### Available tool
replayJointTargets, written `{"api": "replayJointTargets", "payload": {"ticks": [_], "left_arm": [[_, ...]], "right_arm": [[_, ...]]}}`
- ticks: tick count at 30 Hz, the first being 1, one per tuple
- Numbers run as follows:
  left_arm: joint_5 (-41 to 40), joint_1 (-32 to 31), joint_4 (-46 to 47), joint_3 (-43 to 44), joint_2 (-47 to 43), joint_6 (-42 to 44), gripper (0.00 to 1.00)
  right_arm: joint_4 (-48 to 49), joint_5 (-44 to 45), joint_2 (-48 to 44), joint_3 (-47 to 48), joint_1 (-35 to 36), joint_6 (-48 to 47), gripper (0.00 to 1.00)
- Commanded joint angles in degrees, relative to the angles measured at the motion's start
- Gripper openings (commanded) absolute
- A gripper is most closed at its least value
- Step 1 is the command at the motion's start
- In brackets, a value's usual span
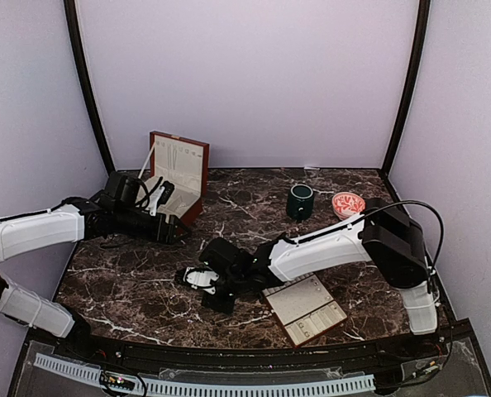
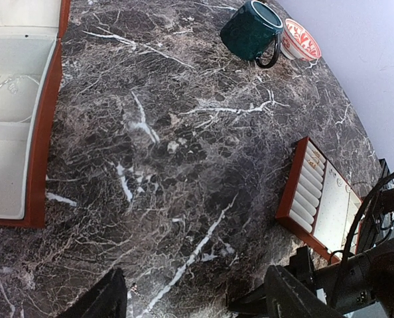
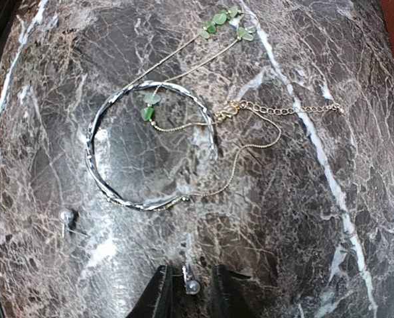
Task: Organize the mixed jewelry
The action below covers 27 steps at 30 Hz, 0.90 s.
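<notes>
The mixed jewelry lies on the dark marble in the right wrist view. It includes a twisted silver bangle [image 3: 91, 165], a fine gold chain [image 3: 250, 142] with green stones [image 3: 218, 18], and a pearl stud [image 3: 65, 216] off to the left. A second pearl stud [image 3: 193, 286] lies between the tips of my right gripper [image 3: 189, 295]. The jaws are narrowly open, with a gap on each side of the stud. In the top view the right gripper [image 1: 197, 279] is low over the table's middle. My left gripper [image 2: 197, 301] stands wide open with nothing held, near the wooden box [image 1: 179, 169].
The open red-brown box [image 2: 41, 132] holds a thin bangle [image 2: 11, 96] on its cream lining. The padded slotted tray [image 1: 305, 308] lies at the front right. A dark green mug [image 1: 300, 201] and a red-patterned bowl [image 1: 348, 204] stand at the back right.
</notes>
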Motion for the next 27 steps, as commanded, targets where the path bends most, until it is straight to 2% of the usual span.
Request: {"api": "replayJointTargets", "payload": {"ticks": [1, 8, 13, 19, 27], "left_arm": [[1.1, 0.1, 0.1, 1.1, 0.2, 0.9, 0.74], [2.5, 0.1, 0.7, 0.6, 0.7, 0.4, 0.74], [5.6, 0.1, 2.6, -0.1, 1.7, -0.7, 0.74], [13.9, -0.5, 7.2, -1.4, 4.8, -3.1, 0.71], [19.6, -5.6, 10.1, -1.2, 10.0, -3.5, 0.67]], "right_arm": [[0.2, -0.4, 2.2, -0.9, 0.2, -1.5, 0.19], [5.5, 1.7, -1.5, -4.9, 0.1, 1.8, 0.06], [11.3, 3.7, -6.8, -10.2, -1.7, 7.3, 0.00], [17.7, 7.5, -13.6, -16.8, -4.0, 12.4, 0.00], [22.0, 10.2, -20.7, -24.7, -6.4, 17.0, 0.00]]}}
